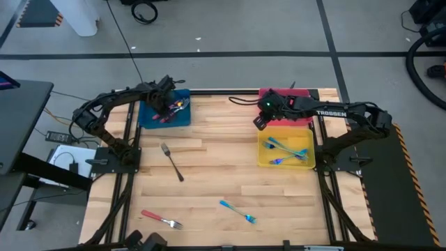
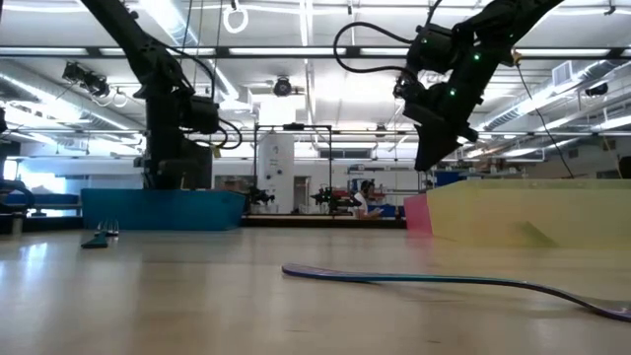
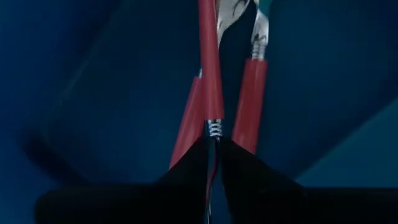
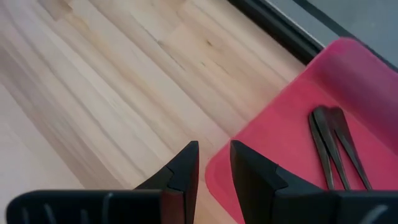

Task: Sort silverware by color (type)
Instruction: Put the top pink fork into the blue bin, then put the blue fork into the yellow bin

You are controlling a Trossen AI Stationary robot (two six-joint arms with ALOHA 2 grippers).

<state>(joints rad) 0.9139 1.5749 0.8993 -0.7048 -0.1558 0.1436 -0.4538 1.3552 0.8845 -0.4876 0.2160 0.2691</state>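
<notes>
Red-handled fork between left gripper jaws, over glossy blue tray.

White "TROSSEN" lettering on the right arm, nothing else legible

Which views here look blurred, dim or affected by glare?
Low view: the blue-handled fork nearest the lens is soft, and bright ceiling lights glare behind the arms. Left wrist view: dim, blue-tinted, with the red-handled forks close and blurry. High view: evenly lit.
</notes>
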